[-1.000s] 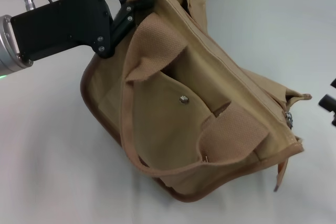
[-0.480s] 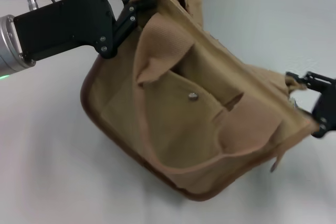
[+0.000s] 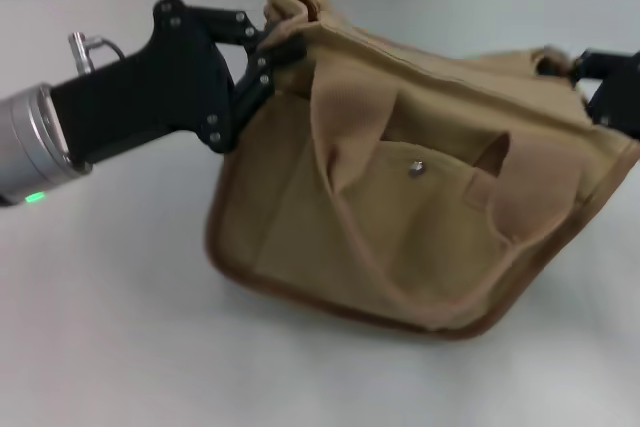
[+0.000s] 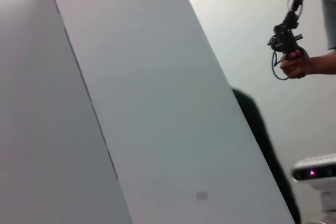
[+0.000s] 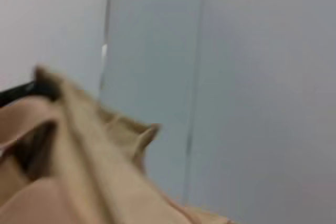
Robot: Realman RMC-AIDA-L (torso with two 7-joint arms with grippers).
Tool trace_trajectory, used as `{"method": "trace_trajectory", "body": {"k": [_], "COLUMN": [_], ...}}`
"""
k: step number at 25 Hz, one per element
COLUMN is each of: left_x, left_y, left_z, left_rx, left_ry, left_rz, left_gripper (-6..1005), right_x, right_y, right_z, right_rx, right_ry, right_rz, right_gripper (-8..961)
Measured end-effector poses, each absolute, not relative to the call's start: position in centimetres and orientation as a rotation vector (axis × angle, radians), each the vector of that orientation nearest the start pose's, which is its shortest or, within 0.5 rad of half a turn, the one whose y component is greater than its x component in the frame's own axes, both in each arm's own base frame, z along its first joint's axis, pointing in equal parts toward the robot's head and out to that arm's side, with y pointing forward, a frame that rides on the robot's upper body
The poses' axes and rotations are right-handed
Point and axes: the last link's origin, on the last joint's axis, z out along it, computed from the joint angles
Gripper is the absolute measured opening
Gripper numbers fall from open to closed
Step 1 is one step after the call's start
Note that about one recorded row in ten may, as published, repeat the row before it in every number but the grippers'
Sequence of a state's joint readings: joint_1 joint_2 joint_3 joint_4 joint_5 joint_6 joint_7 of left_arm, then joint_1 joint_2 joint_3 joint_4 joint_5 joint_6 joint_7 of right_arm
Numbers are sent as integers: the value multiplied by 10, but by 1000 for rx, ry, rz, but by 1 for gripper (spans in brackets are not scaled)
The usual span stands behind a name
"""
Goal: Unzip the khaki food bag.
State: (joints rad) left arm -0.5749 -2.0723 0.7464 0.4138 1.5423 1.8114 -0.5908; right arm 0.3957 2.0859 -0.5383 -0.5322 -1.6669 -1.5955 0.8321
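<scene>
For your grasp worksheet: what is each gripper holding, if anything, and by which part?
Left gripper pinches the khaki food bag at its left top corner. Right gripper is at the right top corner; its hold cannot be told.

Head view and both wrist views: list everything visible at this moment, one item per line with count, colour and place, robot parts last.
khaki food bag: one, tan with darker brown edging, on the table mid-frame, tipped on its side, held at both top ends.
webbing handle: one, tan, draped over the bag's front.
snap button: one, metal, on the front pocket.
table: one, white, under the bag.
person's hand: one, holding a dark handheld device, far off in the left wrist view.
left gripper: one, black, jaws clamped on the bag's top left corner.
right gripper: one, black, at the bag's top right end; jaw state unclear.
</scene>
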Motion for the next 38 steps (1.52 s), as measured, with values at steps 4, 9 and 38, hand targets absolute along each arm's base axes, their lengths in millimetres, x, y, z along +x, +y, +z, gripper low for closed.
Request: {"method": "trace_trajectory", "body": {"k": [4,9,38], "left_x": [-214,-223,-253], "left_y": [305,294,246], "left_z": [-13,-35,16], "left_rx": [-2371,-2363,-2517], "left_ry": [295,221,-71], "left_rz": [-1234,-1213,-1388], "left_gripper": [75,76,685], "right_x": [286,271,298], "right_y": [323,355,231], "right_z": [44,53,83], "right_rx": [-2203,-2185,-2151], "right_ry": [183,188,232], "right_rz": [901,854,1284], "right_gripper": [106,53,727]}}
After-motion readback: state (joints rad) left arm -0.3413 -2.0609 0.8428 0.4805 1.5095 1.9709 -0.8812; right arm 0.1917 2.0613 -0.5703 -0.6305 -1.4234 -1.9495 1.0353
